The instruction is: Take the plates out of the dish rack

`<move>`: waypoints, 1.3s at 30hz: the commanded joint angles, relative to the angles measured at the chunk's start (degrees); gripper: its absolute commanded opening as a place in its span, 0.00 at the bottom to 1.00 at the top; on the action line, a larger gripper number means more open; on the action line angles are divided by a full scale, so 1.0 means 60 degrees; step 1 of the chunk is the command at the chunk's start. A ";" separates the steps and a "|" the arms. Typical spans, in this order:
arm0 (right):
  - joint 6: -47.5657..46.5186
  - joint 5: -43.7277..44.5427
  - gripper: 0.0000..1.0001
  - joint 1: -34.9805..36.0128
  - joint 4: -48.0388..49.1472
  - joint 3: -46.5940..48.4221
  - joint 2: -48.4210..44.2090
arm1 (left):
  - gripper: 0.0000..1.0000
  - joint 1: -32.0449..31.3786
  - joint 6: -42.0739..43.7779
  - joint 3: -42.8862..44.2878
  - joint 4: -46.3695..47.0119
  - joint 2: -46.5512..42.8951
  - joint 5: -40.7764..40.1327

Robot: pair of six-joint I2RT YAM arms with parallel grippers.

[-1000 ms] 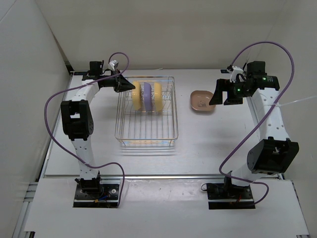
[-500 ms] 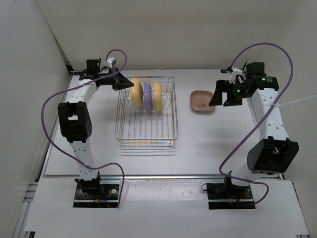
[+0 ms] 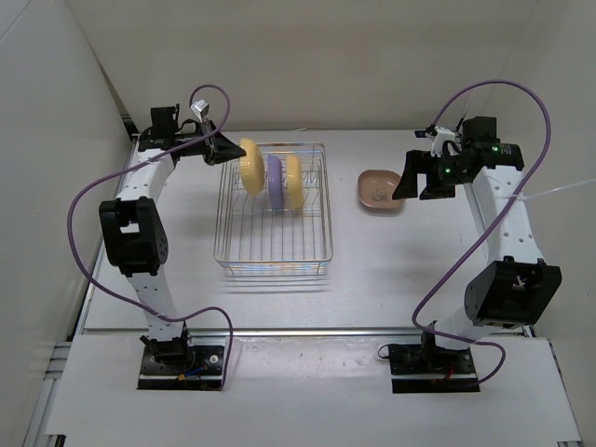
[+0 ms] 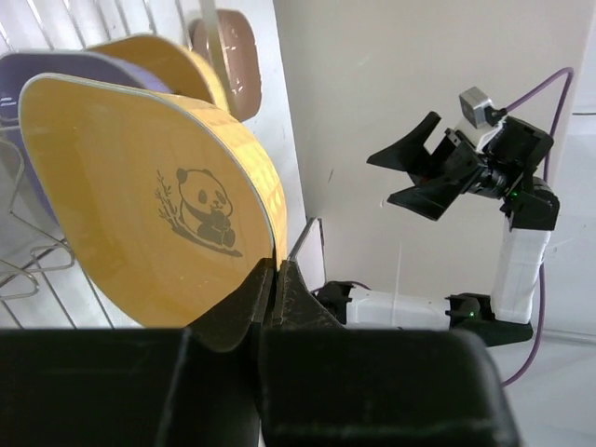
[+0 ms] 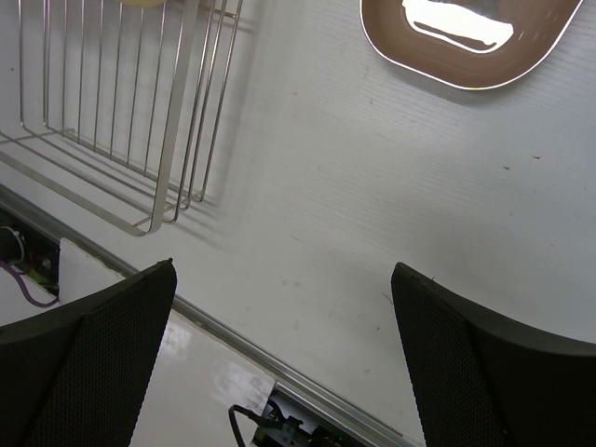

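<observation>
Left wrist view: purple rounded-square plastic plate [image 4: 93, 65] largely hidden behind yellow panda-printed plastic plate [image 4: 140, 186], whose lower edge vanishes between the closed left pincer [image 4: 277, 275].

Right wrist view: tan-pink shallow plastic plate [image 5: 438, 65] and silver wire dish rack [image 5: 172, 121] cut off at top edge. The spread right pincer [image 5: 284, 270] runs off the bottom.

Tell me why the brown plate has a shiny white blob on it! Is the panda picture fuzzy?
Right wrist view: the blob on the tan-pink plate is glare from the light; the right fingers look dark. Left wrist view: the panda on the yellow plate is sharp, not fuzzy. Top external view: the dish rack throws a faint shadow on the table.
</observation>
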 commanded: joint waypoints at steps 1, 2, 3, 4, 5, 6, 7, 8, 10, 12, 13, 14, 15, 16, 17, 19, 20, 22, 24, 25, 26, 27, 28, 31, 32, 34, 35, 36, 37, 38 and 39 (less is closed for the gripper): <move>-0.0152 -0.0234 0.99 0.0072 0.0124 0.0075 -0.0280 | 0.11 0.0297 -0.0011 0.0000 0.0282 -0.1032 0.0160; -0.0152 -0.0234 0.99 0.0072 0.0124 0.0075 -0.0280 | 0.11 0.0384 -0.0011 0.0000 0.0282 -0.1134 0.0160; -0.0152 -0.0234 0.99 0.0072 0.0124 0.0075 -0.0280 | 0.11 0.0385 -0.0011 0.0000 0.0282 -0.1135 0.0160; -0.0152 -0.0234 0.99 0.0159 0.0124 0.0075 -0.0280 | 0.11 0.0385 -0.0011 0.0000 0.0282 -0.1251 0.0073; -0.0152 -0.0234 0.99 0.0160 0.0124 0.0075 -0.0280 | 0.11 0.0472 -0.0011 0.0000 0.0282 -0.1252 0.0072; -0.0152 -0.0234 0.99 0.0160 0.0037 0.0075 -0.0280 | 0.11 0.0473 -0.0011 -0.0101 0.0282 -0.1252 0.0072; -0.0152 -0.0234 0.99 0.0160 0.0036 0.0075 -0.0280 | 0.11 0.0473 -0.0011 -0.0102 0.0282 -0.1252 0.0072; -0.0152 -0.0234 0.99 0.0160 0.0036 0.0075 -0.0280 | 0.11 0.0574 -0.0011 -0.0102 0.0282 -0.1252 0.0072; -0.0152 -0.0234 0.99 0.0160 0.0036 0.0162 -0.0280 | 0.11 0.0575 -0.0127 -0.0102 0.0385 -0.1339 0.0261; -0.0239 -0.0234 0.99 0.0160 0.0036 0.0163 -0.0280 | 0.11 0.0662 -0.0128 -0.0190 0.0472 -0.1456 0.0364; -0.0240 -0.0234 0.99 0.0160 0.0036 0.0163 -0.0280 | 0.11 0.0663 -0.0128 -0.0190 0.0313 -0.1457 0.0365; -0.0240 -0.0234 0.99 0.0160 0.0036 0.0163 -0.0280 | 0.11 0.0663 0.0234 0.0085 0.0138 -0.1544 0.0365; -0.0240 -0.0234 0.99 0.0160 0.0036 0.0163 -0.0193 | 0.11 0.0663 0.0499 0.0233 -0.0082 -0.1647 0.0365; -0.0240 -0.0234 0.99 0.0160 -0.0051 0.0264 -0.0192 | 0.11 0.0663 0.0879 0.0438 -0.0403 -0.1648 0.0220; -0.0327 -0.0234 0.99 0.0160 -0.0052 0.0381 -0.0105 | 0.11 0.0663 0.2144 0.1049 -0.1610 -0.1764 -0.0289; -0.0328 -0.0452 0.99 0.0160 -0.0139 0.0469 -0.0002 | 0.11 0.0474 0.3672 0.1958 -0.3224 -0.1765 -0.1110; -0.0328 -0.0453 0.99 0.0160 -0.0140 0.0470 -0.0001 | 0.11 0.0386 0.4928 0.3051 -0.4828 -0.1634 -0.1956; -0.0416 -0.0453 0.99 0.0248 -0.0140 0.0558 -0.0001 | 0.11 0.0181 0.5742 0.3718 -0.5807 -0.1530 -0.2723; -0.0416 -0.0453 0.99 0.0248 -0.0140 0.0690 -0.0001 | 0.11 -0.0023 0.6476 0.3721 -0.6234 -0.2083 -0.3308; -0.0416 -0.0453 0.99 0.0335 -0.0140 0.0835 -0.0001 | 0.11 -0.0156 0.6739 0.3605 -0.6236 -0.2348 -0.4399; -0.0416 -0.0453 0.99 0.0336 -0.0242 0.0981 -0.0001 | 0.11 -0.0346 0.7206 0.3183 -0.6106 -0.2655 -0.5019; -0.0314 -0.0453 0.99 0.0423 -0.0243 0.0983 -0.0001 | 0.11 -0.0768 0.7472 0.2961 -0.5988 -0.2963 -0.5562; -0.0313 -0.0453 0.99 0.0424 -0.0243 0.1113 -0.0088 | 0.11 -0.1019 0.7735 0.2727 -0.5755 -0.3560 -0.6713; -0.0225 -0.0308 0.99 0.0657 -0.0243 0.1203 -0.0366 | 0.11 -0.2289 0.8790 0.1614 -0.5242 -0.4616 -0.9335; -0.0225 -0.0205 0.99 0.0774 -0.0243 0.1203 -0.0455 | 0.11 -0.2629 0.9097 0.1423 -0.5240 -0.4781 -0.9898; -0.0225 0.0204 0.99 0.0920 -0.0243 0.1291 -0.0718 | 0.11 -0.3753 0.9889 0.0910 -0.5240 -0.5161 -1.1665; -0.0225 0.0365 0.99 0.1052 -0.0243 0.1291 -0.0806 | 0.11 -0.4196 1.0196 0.0691 -0.5240 -0.5308 -1.2300; -0.0225 0.0512 0.99 0.1054 -0.0330 0.1291 -0.1010 | 0.11 -0.4621 1.0765 0.0123 -0.5095 -0.5484 -1.2915; -0.0312 0.0716 0.98 0.1199 -0.0330 0.1291 -0.1143 | 0.11 -0.5480 1.1089 -0.0187 -0.4949 -0.5645 -1.4038; -0.0313 0.0806 0.98 0.1302 -0.0330 0.1291 -0.1274 | 0.11 -0.5924 1.1455 -0.0538 -0.4831 -0.5995 -1.4629; -0.0313 0.0908 0.98 0.1303 -0.0330 0.1102 -0.1551 | 0.11 -0.6364 1.2213 -0.1296 -0.4641 -0.6172 -1.5824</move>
